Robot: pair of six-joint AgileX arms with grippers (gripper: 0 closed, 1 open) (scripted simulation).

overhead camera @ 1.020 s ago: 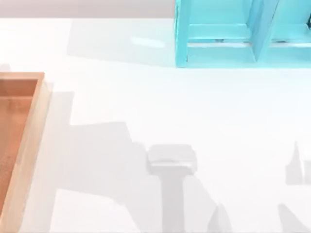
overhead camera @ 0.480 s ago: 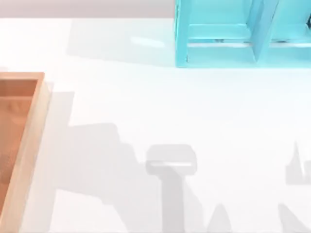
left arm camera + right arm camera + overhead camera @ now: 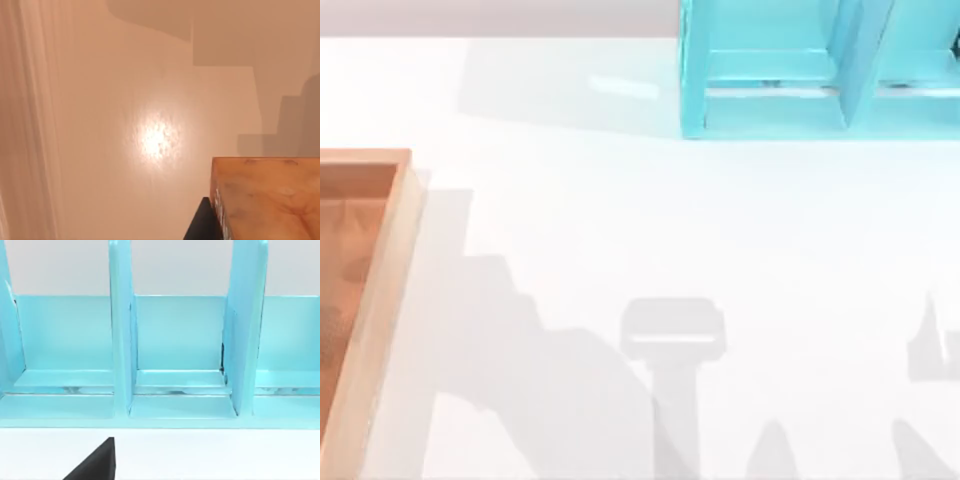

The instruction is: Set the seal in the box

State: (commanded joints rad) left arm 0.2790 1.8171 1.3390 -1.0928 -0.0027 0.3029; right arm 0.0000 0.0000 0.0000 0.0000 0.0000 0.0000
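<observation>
You see the seal (image 3: 265,200) beside a dark finger of your left gripper above the box (image 3: 380,290) floor; whether that gripper pinches it, you cannot tell.

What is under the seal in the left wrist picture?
Under the seal is the smooth orange-brown floor of the box, with a bright glare spot and some shadows. The part of the floor straight below the seal is covered by it, so contact cannot be judged.
</observation>
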